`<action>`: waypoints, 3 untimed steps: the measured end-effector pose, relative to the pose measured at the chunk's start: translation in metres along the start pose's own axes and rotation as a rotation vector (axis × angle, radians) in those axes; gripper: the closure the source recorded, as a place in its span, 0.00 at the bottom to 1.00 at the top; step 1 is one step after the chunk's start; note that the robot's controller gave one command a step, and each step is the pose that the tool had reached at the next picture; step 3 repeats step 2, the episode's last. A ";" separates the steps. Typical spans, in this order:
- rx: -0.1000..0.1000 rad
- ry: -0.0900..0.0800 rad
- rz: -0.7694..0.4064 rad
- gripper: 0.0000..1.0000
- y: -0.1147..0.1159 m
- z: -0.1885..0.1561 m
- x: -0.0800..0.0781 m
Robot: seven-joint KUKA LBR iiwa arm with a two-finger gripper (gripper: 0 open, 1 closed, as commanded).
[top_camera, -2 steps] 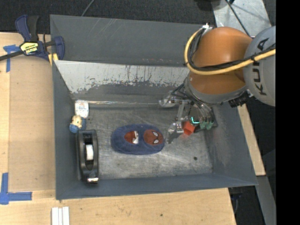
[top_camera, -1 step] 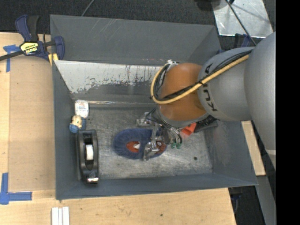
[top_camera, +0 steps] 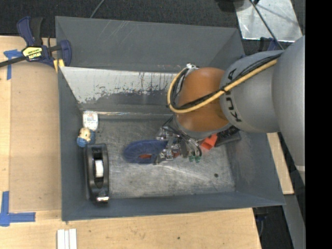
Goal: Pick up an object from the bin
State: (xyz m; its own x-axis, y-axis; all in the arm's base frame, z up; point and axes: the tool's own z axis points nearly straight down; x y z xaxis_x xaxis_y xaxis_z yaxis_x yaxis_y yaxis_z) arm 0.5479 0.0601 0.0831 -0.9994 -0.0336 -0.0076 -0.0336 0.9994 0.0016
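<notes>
My gripper at the right end of a blue oval object, open or closed I cannot tell, black tape dispenser well left

It was a robotics lab, plainly: a grey industrial arm lettered KUKA, with an orange wrist cover and a yellow cable, leaned into a sheet-metal bin set before black matting.
</notes>
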 end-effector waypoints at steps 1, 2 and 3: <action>0.000 -0.003 -0.035 1.00 0.022 -0.093 -0.001; 0.001 -0.005 -0.036 1.00 0.017 -0.192 -0.012; 0.001 -0.005 -0.036 1.00 0.017 -0.192 -0.012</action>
